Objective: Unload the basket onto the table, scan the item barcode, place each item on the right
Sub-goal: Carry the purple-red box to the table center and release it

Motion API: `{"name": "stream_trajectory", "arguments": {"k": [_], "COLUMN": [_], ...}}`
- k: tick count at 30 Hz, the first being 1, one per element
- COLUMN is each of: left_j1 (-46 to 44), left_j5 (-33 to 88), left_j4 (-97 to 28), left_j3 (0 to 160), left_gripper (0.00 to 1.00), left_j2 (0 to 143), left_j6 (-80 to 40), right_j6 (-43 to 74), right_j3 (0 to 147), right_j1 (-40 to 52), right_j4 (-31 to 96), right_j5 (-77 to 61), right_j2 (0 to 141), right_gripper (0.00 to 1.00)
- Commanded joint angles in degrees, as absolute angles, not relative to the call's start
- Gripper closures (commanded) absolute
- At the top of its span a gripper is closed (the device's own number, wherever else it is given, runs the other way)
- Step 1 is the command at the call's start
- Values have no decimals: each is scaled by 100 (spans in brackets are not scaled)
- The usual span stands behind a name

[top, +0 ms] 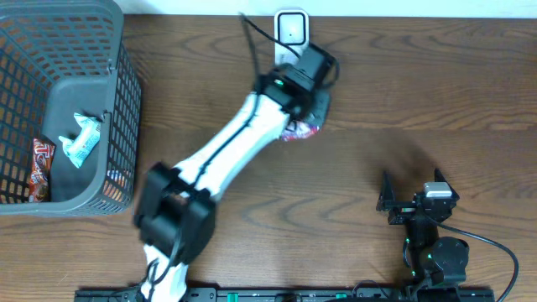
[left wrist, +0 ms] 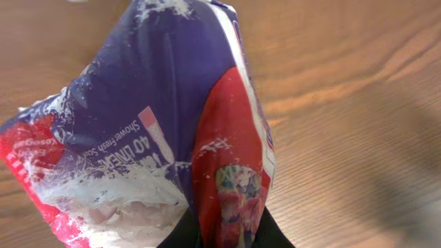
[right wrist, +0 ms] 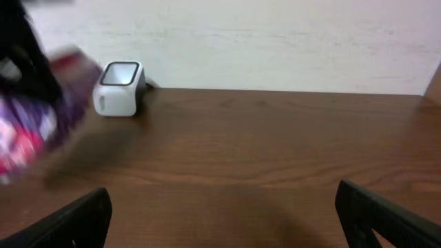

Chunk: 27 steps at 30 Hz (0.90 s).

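Packet (left wrist: 165, 117) — purple-red, lodged in left pincer (left wrist: 224, 235), near scanner (top: 291, 28)

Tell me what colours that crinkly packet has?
The packet is mostly purple and red with white lettering, clearest in the left wrist view.

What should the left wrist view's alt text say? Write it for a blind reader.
A crinkled purple and red plastic packet with white print fills most of the frame, very close to the camera. Brown wood-grain table shows behind it, to the right and above.
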State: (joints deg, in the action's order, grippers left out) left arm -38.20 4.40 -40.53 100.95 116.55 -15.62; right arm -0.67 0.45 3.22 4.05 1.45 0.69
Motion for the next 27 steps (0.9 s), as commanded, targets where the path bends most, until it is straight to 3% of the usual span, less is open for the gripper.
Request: {"name": "stream_trajectory", "arguments": {"k": [1, 3, 4, 5, 9, 11, 16, 23, 27], "left_j1": [-3959, -4023, -4049, -4066, -4064, -4034, -3750, -2438, -1199], "left_j5": [447, 604, 666, 738, 989, 985, 978, 598, 336], "left_j4": [-4045, -4042, -4042, -4042, -4071, -4066, -3951, -3863, -3894], "left_j3": [10132, 10134, 10136, 10141, 10141, 10141, 10141, 10141, 10141], "left_gripper": [72, 69, 60, 59, 58, 46, 45, 38, 34], "left_j2": [11832, 11843, 11815, 11762, 11397, 11135, 10339, 9072, 8562], "left_j6": [-1723, -1723, -1726, -1723, -1721, -1719, -1717, -1717, -1721], "right_j6": [-27, -27, -27, -27, -27, -27, -27, -27, -27], "right_j3": [32, 32, 32, 32, 32, 32, 32, 32, 32], "right_j1": [228, 228, 228, 228, 228, 228, 231, 228, 228], "right_j4": [423, 423, 423, 423, 423, 423, 423, 423, 423], "right_j5": [137, 137, 137, 137, 137, 137, 137, 137, 137], "right_j2": [38, 38, 38, 38, 38, 38, 38, 38, 38], "right_gripper": [1, 1, 1, 1, 1, 1, 1, 1, 1]}}
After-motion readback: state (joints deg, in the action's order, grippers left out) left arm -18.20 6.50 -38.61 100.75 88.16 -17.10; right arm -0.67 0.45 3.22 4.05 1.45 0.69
